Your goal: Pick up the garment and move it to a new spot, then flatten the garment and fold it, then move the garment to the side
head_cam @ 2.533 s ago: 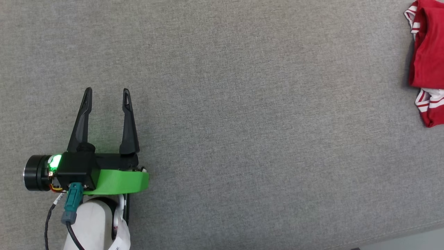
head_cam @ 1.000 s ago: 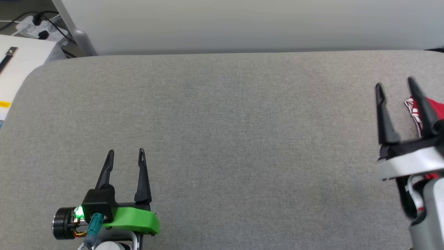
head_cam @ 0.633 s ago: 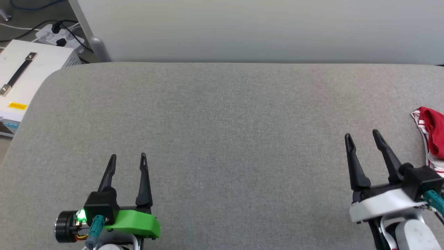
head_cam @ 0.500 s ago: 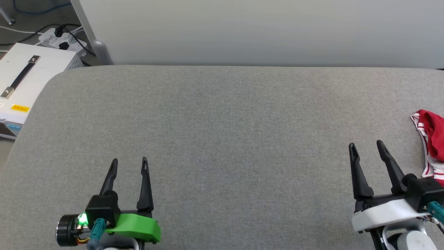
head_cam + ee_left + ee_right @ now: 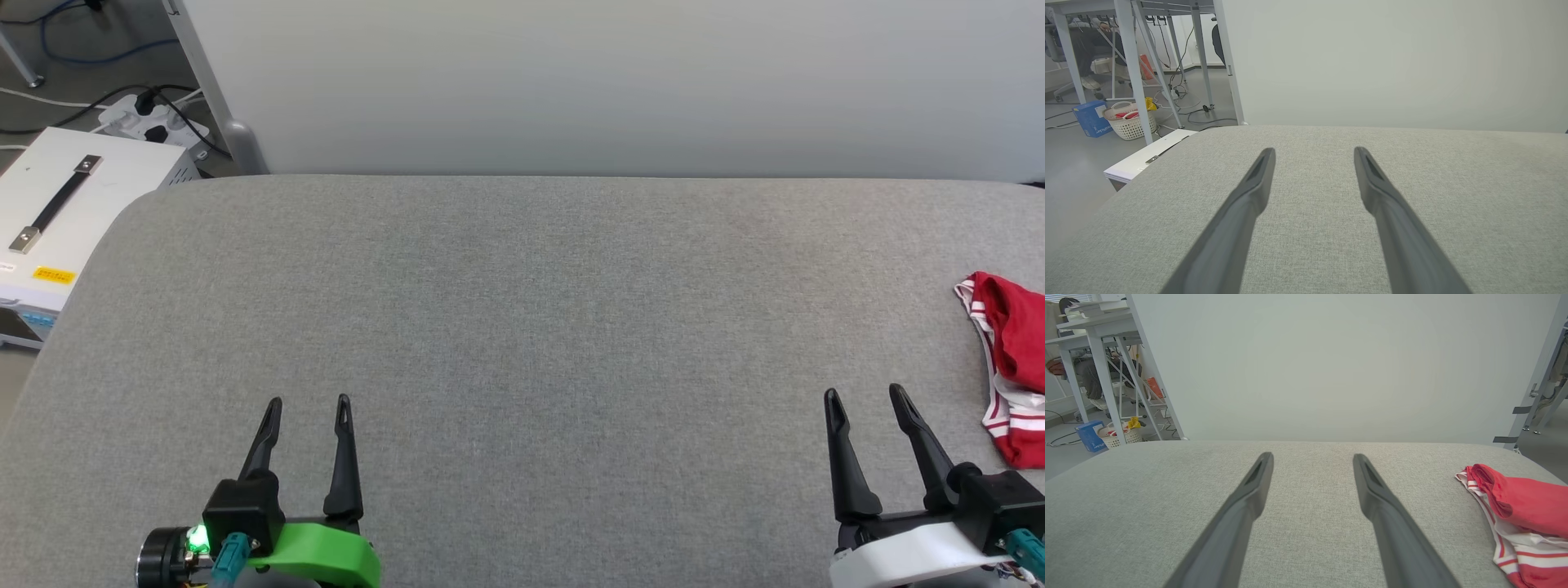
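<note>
The garment, a red jersey-knit T-shirt with white sleeves and red-white striped trim, lies at the far right edge of the grey woven fabric work surface, partly cut off by the head view's border. It sits as a compact bundle: a red layer is folded over on top, and the white sleeve fabric with its striped cuff shows along the near and inner edges. Which face is up cannot be told. The left gripper, black-fingered on a green mount, and the right gripper, black-fingered on a white mount, both have their fingers spread and hold nothing. Both are raised well above the table at the near edge. The right one is near the garment but clear of it, and the left one is well apart from it. Since the garment is compact and off to one side with both grippers empty, the fold and side placement appear complete, and the step in hand is judged to be parking the arms. To do this well, move the right arm away from the bundle without crossing it, because the loose striped cuff nearest the fingers could snag and pull the fold open. Keep the fingertips off the fabric surface to avoid dragging it, and keep the fingers spread so that no cloth is caught.
</note>
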Controlling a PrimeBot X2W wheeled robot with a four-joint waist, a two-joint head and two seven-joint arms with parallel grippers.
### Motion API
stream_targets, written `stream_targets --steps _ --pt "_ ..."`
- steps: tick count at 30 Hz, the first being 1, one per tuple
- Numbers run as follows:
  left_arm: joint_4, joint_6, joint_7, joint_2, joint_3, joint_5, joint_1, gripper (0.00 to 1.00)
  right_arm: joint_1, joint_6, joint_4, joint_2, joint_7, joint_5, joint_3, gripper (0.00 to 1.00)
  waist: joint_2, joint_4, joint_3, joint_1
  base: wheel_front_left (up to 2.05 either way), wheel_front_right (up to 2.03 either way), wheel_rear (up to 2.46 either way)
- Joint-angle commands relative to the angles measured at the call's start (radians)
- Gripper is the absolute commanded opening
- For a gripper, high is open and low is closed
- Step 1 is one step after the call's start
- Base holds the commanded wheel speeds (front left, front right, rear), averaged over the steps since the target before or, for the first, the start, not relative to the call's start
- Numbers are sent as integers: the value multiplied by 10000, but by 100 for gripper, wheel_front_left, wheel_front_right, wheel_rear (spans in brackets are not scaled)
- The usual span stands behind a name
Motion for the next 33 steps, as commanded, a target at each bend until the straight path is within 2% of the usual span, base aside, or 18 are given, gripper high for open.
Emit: stream_targets --steps 1,8,9,33 --pt "25 -54 -59 -50 0 -37 144 100 153 -7 -81 32 -47 -67 -29 100 0 -3 -4 1 0 0 0" --pt "51 -75 -59 -57 -15 -73 163 100 170 -7 -20 75 -47 -74 -76 100 0 -1 -1 1 0 0 0" --pt "32 -15 2 -10 -4 -32 11 0 81 2 -4 58 2 -15 -52 0 0 -3 -2 1 0 0 0" --pt "-69 5 415 -17 43 97 -91 0 -103 -1 35 91 417 -273 -32 0 0 -43 -28 1 0 0 0"
